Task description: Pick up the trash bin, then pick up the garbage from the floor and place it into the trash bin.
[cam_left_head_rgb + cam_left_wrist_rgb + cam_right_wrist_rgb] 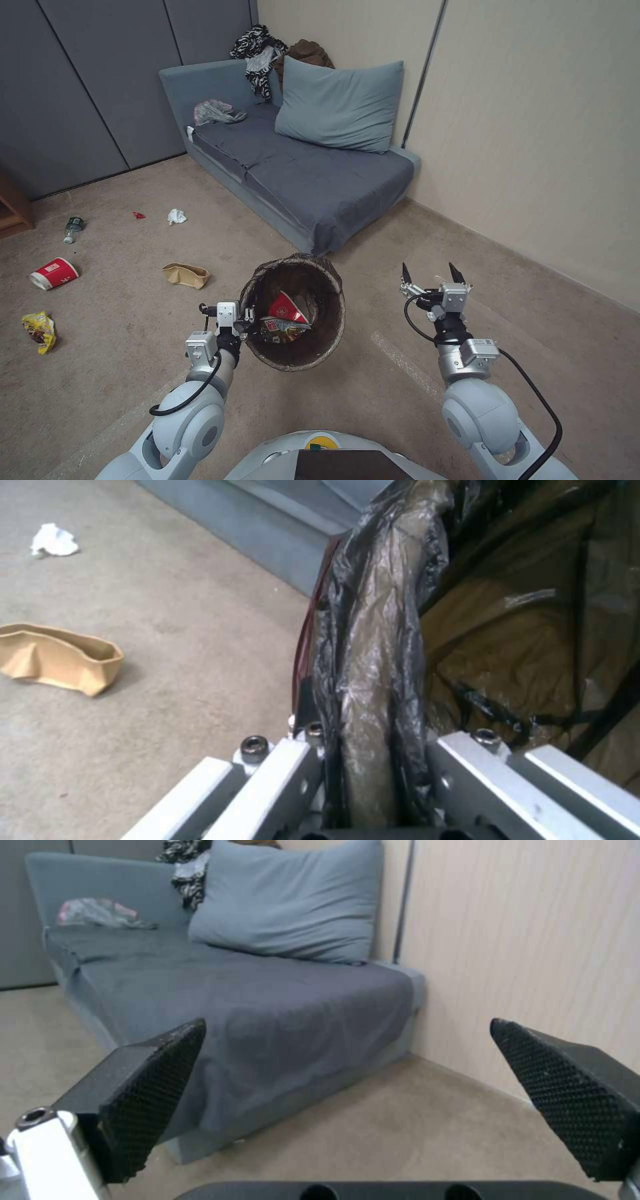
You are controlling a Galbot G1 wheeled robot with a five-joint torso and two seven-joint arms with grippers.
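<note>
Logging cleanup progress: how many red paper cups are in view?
2. One cup lies on the carpet far left; another sits inside the bin with wrappers. More may be hidden beneath.

Bare carpet (127,313) lies open around the scattered paper bag (186,274), red cup (55,273) and yellow wrapper (39,329) on the left. The sofa (300,173) blocks the far side, the wall (533,133) closes the right. The trash bin (293,310), clamped in the left gripper (241,321), fills the middle; the spread right gripper (432,275) hangs over free floor.
</note>
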